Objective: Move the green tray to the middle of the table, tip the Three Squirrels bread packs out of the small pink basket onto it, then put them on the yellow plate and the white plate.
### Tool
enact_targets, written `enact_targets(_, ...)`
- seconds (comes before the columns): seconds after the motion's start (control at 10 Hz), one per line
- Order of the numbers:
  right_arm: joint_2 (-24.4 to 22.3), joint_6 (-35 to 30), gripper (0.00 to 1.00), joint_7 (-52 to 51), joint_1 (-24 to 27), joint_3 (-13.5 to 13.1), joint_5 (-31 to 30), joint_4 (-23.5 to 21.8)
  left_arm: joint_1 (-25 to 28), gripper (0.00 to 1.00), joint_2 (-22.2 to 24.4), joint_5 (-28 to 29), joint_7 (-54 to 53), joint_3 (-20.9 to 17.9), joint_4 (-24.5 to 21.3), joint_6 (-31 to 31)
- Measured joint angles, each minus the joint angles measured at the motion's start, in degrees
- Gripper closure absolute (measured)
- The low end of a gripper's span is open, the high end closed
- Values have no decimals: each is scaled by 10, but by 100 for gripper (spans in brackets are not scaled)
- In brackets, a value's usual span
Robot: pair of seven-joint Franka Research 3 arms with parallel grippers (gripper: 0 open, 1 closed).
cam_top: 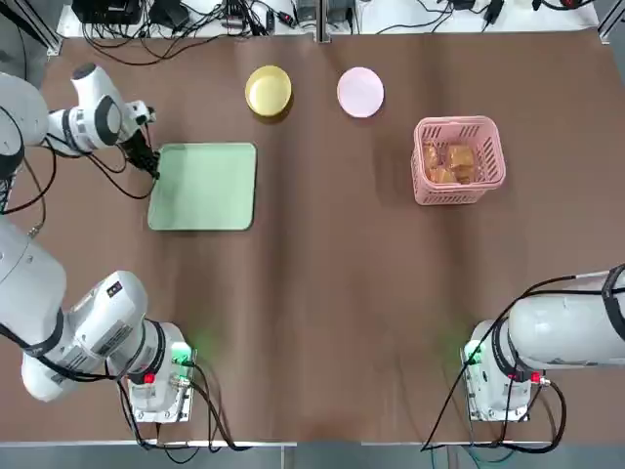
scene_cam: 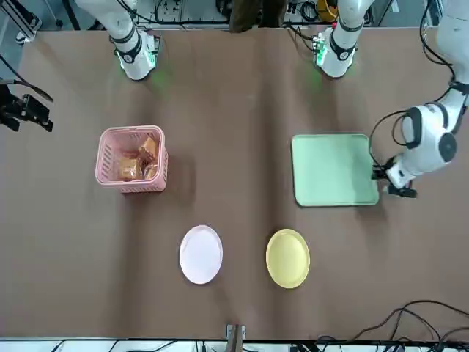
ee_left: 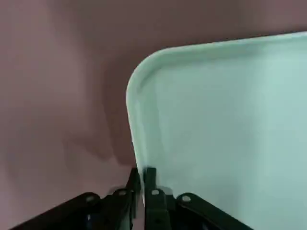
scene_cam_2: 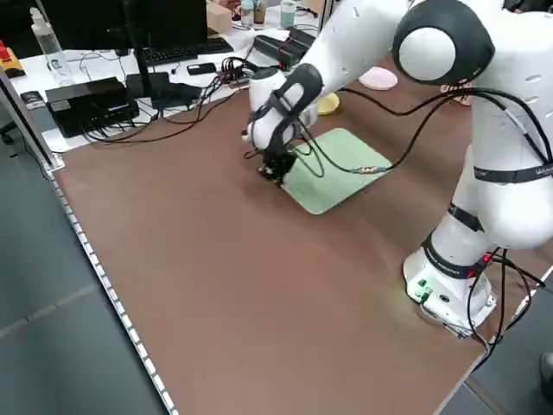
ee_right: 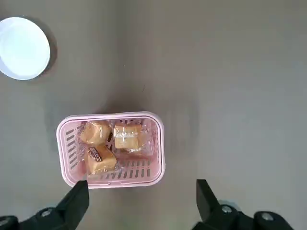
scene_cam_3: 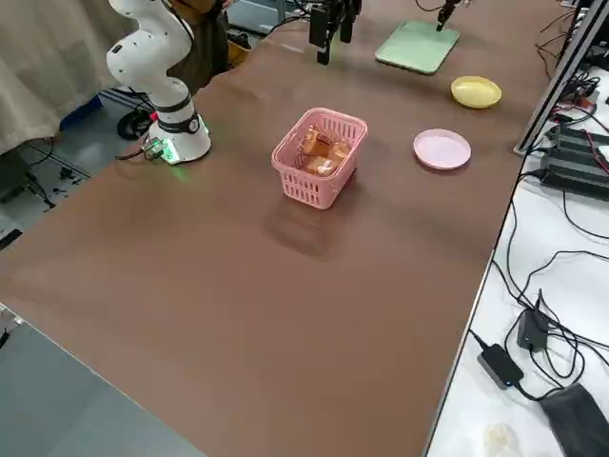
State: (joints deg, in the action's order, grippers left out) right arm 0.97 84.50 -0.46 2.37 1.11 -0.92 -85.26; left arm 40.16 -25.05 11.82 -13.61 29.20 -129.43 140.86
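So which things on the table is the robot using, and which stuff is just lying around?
For the job:
green tray, its edge pinched by the left gripper
small pink basket
bread packs inside it
yellow plate
white plate
right gripper, high above the basket

Just lying about:
cables and a keyboard beyond the table edge

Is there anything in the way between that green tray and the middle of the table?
Nothing visible. The table between the green tray and its middle is bare brown surface; the left tool is shut on the tray's outer rim, away from that path.
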Motion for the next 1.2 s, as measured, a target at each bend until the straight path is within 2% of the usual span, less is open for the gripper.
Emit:
enact_targets(0.1, 0, 0, 1, 0, 0, 0, 0, 0, -1, 93, -1, 0, 19, 39, -14, -1)
enact_targets(0.3, 0, 0, 1, 0, 0, 1, 0, 0, -12, 94, -22, 0, 129, 134, -28, -1)
enact_targets(0.4, 0, 0, 1, 0, -1, 1, 0, 0, -39, 94, -34, 0, 189, 165, -25, 1)
enact_targets(0.6, 0, 0, 1, 0, -1, 2, 0, 0, -122, 94, -45, 0, 285, 172, -1, 3)
enact_targets(0.8, 0, 0, 1, 0, -6, 3, 1, 0, -171, 94, -70, 0, 341, 169, 43, 3)
enact_targets(1.1, 0, -9, 1, 0, -10, 5, 1, 0, -188, 94, -98, 0, 357, 161, 67, 3)
enact_targets(1.2, 0, -9, 1, 0, -10, 5, 1, 0, -186, 89, -98, 0, 357, 159, 68, 3)
